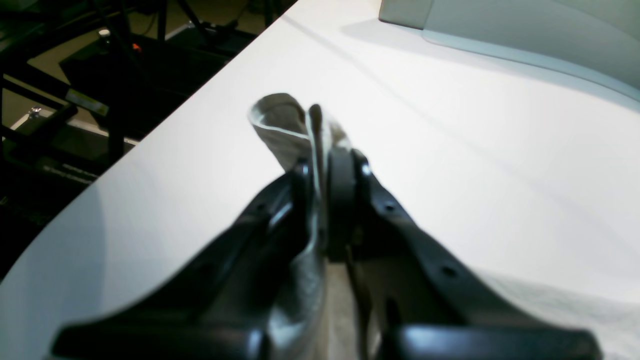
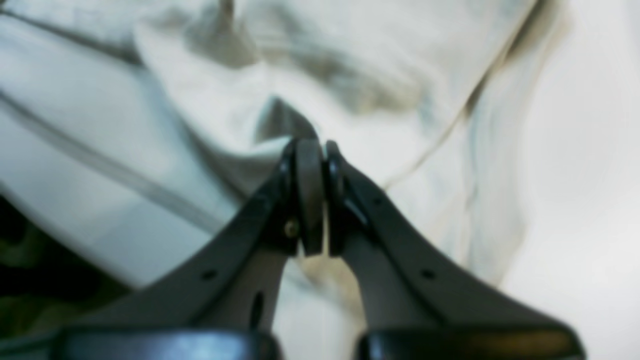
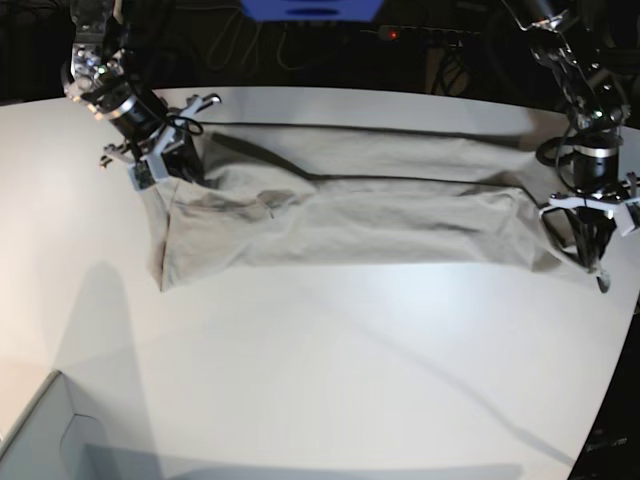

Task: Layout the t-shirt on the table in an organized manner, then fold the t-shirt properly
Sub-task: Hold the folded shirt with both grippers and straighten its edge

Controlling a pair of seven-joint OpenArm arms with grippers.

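The light grey-beige t-shirt [image 3: 380, 210] lies stretched in a long wrinkled band across the far half of the white table [image 3: 320, 350]. My left gripper [image 3: 597, 268] is at the shirt's right end near the table's curved edge. In the left wrist view it [image 1: 324, 162] is shut on a bunched piece of t-shirt [image 1: 280, 125] that sticks out past the fingertips. My right gripper [image 3: 160, 165] is at the shirt's left end. In the blurred right wrist view it [image 2: 317, 147] is shut on a raised fold of the t-shirt [image 2: 350, 60].
A pale grey box corner [image 3: 40, 430] sits at the front left of the table, also seen as the box [image 1: 500, 25] in the left wrist view. Dark stands and cables [image 1: 75, 100] lie beyond the table edge. A blue object [image 3: 310, 8] is behind the table.
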